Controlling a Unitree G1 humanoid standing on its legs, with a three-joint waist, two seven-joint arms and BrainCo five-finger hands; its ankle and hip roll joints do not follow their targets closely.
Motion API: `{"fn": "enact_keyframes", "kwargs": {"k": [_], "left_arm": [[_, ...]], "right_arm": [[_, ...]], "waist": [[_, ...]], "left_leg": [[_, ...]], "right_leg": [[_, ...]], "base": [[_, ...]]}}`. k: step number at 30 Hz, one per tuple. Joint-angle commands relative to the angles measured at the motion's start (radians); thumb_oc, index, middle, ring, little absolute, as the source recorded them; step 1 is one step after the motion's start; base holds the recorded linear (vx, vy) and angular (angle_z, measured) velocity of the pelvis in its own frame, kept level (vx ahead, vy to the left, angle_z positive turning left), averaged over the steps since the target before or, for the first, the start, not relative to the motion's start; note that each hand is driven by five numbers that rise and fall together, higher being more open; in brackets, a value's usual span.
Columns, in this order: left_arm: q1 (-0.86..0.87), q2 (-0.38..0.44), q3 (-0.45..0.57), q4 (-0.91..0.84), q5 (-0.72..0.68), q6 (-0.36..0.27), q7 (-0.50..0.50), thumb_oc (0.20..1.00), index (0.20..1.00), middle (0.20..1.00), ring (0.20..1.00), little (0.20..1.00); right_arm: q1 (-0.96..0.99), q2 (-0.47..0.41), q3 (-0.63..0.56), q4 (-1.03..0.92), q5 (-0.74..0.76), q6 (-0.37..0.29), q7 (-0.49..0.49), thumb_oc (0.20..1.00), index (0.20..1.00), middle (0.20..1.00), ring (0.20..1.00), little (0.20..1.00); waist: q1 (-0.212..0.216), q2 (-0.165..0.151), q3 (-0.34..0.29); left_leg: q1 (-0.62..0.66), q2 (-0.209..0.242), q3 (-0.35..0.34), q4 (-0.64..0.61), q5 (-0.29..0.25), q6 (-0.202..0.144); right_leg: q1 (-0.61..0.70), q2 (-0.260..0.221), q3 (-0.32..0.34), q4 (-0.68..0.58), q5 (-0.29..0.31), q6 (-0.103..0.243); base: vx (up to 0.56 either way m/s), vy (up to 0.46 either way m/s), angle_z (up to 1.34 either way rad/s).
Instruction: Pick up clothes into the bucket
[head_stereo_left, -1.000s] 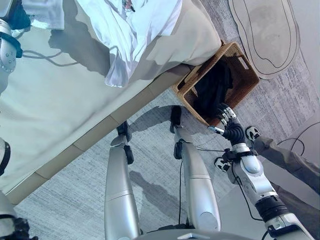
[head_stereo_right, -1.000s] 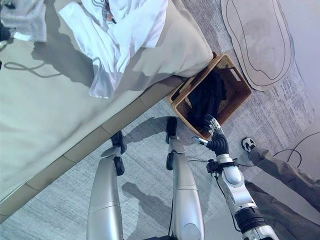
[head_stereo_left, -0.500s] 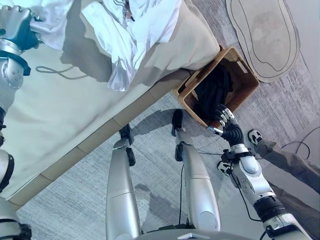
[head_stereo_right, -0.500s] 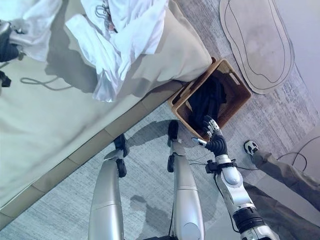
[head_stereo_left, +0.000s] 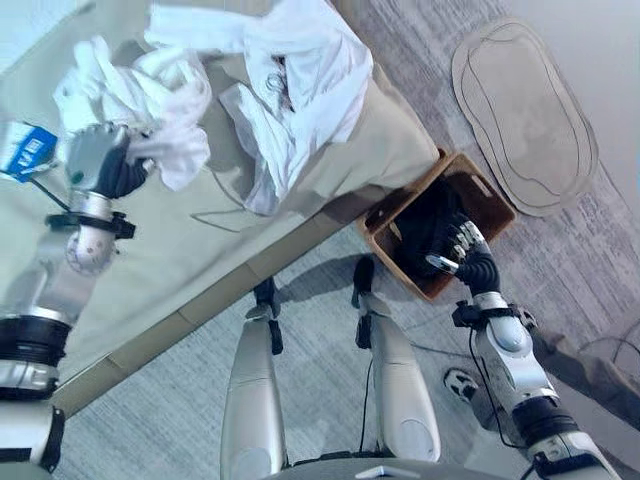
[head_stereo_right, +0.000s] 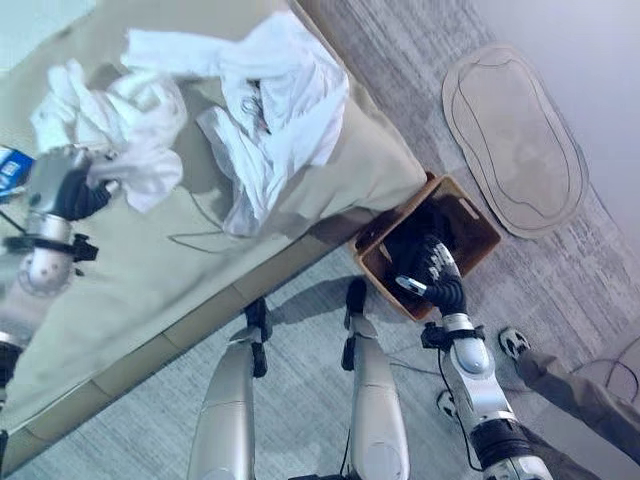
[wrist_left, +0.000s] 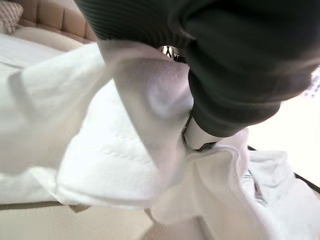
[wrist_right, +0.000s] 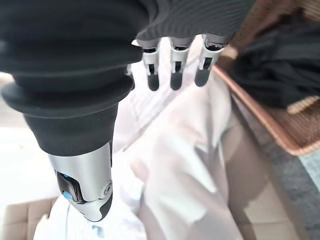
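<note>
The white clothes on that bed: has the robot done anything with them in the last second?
Yes. The left hand has swung in over the beige bed and now grips a crumpled white garment. The larger white shirt lies as before, and the right hand stays open over the brown wicker basket.

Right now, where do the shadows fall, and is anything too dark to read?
Left eye view: the white shirt shades the beige bed beneath it; black clothes in the wicker basket merge into darkness. Left wrist view: the left hand's white cloth glares.
</note>
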Motion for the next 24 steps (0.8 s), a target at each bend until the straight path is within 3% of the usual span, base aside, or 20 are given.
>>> {"fn": "enact_keyframes", "kwargs": {"k": [1,4,9,10,17,20,24], "left_arm": [[0.108,-0.076,0.034,-0.124,-0.066,-0.09,0.003,0.2,0.2,0.2,0.2,0.2],[0.196,-0.154,0.077,-0.237,-0.127,-0.127,-0.018,0.2,0.2,0.2,0.2,0.2],[0.245,-0.206,0.064,-0.397,-0.247,-0.186,-0.073,0.2,0.2,0.2,0.2,0.2],[0.25,-0.213,0.053,-0.456,-0.294,-0.206,-0.097,0.2,0.2,0.2,0.2,0.2],[0.202,-0.199,0.011,-0.594,-0.438,-0.236,-0.181,0.2,0.2,0.2,0.2,0.2],[0.144,-0.216,-0.047,-0.607,-0.565,-0.24,-0.244,0.2,0.2,0.2,0.2,0.2],[0.041,-0.249,-0.146,-0.611,-0.629,-0.215,-0.292,0.2,0.2,0.2,0.2,0.2]], "right_arm": [[0.056,-0.043,-0.023,-0.015,-0.084,-0.017,-0.022,1.0,1.0,1.0,1.0,1.0],[0.05,-0.057,-0.009,-0.043,-0.147,-0.009,-0.022,1.0,1.0,1.0,1.0,1.0],[0.028,-0.069,0.039,-0.069,-0.206,0.004,-0.008,1.0,1.0,1.0,1.0,1.0],[0.015,-0.081,0.067,-0.084,-0.273,0.003,-0.015,1.0,1.0,1.0,1.0,1.0],[-0.052,-0.142,0.186,-0.171,-0.432,-0.002,0.001,1.0,1.0,1.0,1.0,1.0],[-0.079,-0.142,0.244,-0.189,-0.437,0.0,0.027,1.0,1.0,1.0,1.0,1.0],[-0.111,-0.133,0.298,-0.222,-0.447,0.007,0.054,1.0,1.0,1.0,1.0,1.0]], "waist": [[0.01,0.023,-0.115],[0.025,0.024,-0.124],[0.042,0.026,-0.155],[0.05,0.032,-0.169],[0.06,0.042,-0.212],[0.062,0.043,-0.24],[0.06,0.046,-0.272]], "left_leg": [[0.028,0.029,-0.053,-0.025,0.032,-0.014],[0.098,0.033,-0.052,-0.052,0.035,-0.017],[0.21,0.04,-0.057,-0.112,0.049,-0.021],[0.257,0.045,-0.06,-0.133,0.045,-0.023],[0.369,0.053,-0.061,-0.2,0.06,-0.031],[0.415,0.059,-0.057,-0.225,0.062,-0.035],[0.474,0.062,-0.052,-0.253,0.061,-0.037]], "right_leg": [[0.153,-0.085,-0.045,-0.133,0.082,0.107],[0.219,-0.081,-0.052,-0.146,0.074,0.104],[0.322,-0.074,-0.064,-0.165,0.056,0.097],[0.361,-0.065,-0.07,-0.165,0.04,0.096],[0.454,-0.053,-0.086,-0.183,0.023,0.092],[0.493,-0.045,-0.094,-0.197,0.016,0.091],[0.541,-0.033,-0.096,-0.21,0.005,0.089]], "base": [[0.07,-0.065,-0.03],[0.08,-0.069,0.0],[0.1,-0.069,0.07],[0.06,-0.03,0.08],[0.08,-0.039,0.08],[0.09,-0.039,0.05],[0.09,-0.026,0.02]]}}
